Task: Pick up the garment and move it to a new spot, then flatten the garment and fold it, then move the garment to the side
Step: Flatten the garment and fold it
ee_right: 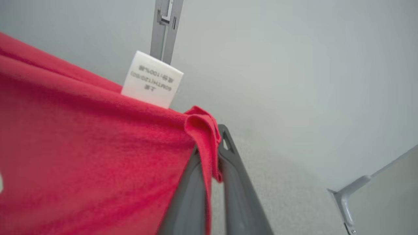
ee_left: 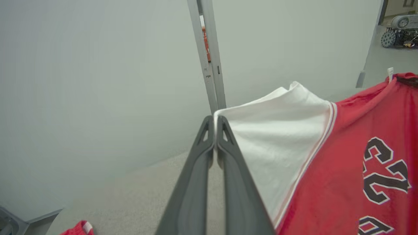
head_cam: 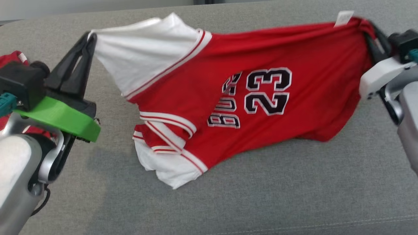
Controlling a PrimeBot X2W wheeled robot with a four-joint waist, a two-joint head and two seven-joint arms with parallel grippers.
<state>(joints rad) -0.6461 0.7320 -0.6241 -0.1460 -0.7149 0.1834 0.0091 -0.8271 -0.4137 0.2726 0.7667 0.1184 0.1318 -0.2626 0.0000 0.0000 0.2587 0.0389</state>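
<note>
The jersey (head_cam: 228,81) hangs stretched between the two arms above the grey cushion (head_cam: 261,195). Its long axis runs left to right across the head view. The top edge is pulled into a nearly straight line, while the lower part, with the folded white sleeve and striped trim, sags and seems to rest on the cushion.

The left tool (head_cam: 92,35) is closed tight, its two fingers pressed together on the tip of the white sleeve. In the left wrist view the cloth fans out from that pinch toward the right.

The right tool (ee_right: 212,140) is also closed, with a fold of red hem caught between its fingers just beside the white label (ee_right: 152,80). The bite looks thin, with only a small lip of cloth above the fingers.

Each arm is at its own end, so neither is nearer. The jersey lies inward from both tools, to the right of the left one and to the left of the right one. My reading is that the flattening step is in hand. The next move probably needs both tools to travel together and keep the span taut. If they draw further apart, the small red hold could slip.

A second red cloth (head_cam: 11,58) lies behind the left arm, apart from the jersey.
</note>
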